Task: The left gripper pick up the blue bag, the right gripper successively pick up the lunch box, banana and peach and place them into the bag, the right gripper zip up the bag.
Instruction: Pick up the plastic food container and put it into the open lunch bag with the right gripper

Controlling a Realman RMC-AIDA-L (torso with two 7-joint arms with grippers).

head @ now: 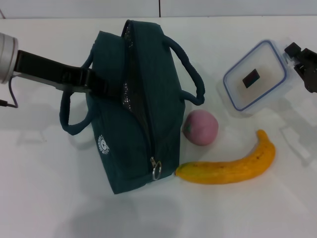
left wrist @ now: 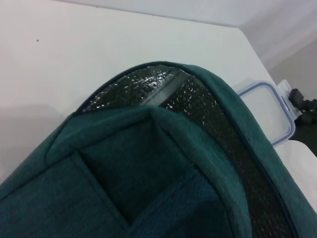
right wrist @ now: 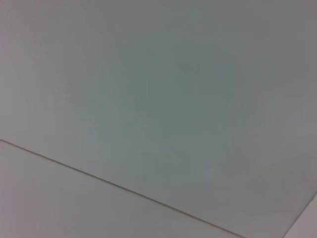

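The blue bag (head: 133,106) lies in the middle of the table, its zipper open and the silver lining (left wrist: 198,99) showing. My left gripper (head: 96,83) reaches in from the left and is shut on the bag's side by the near handle. The lunch box (head: 255,74) is held up in the air at the back right with its lid on; its corner (left wrist: 267,106) shows past the bag in the left wrist view. My right gripper (head: 301,62) holds the box by its right end. The peach (head: 200,127) rests against the bag's right side. In front of it lies the banana (head: 233,166).
The white table (head: 44,198) stretches around the bag, with bare surface at the front and left. The ring zipper pull (head: 156,169) hangs at the bag's front end. The right wrist view shows only a plain pale surface.
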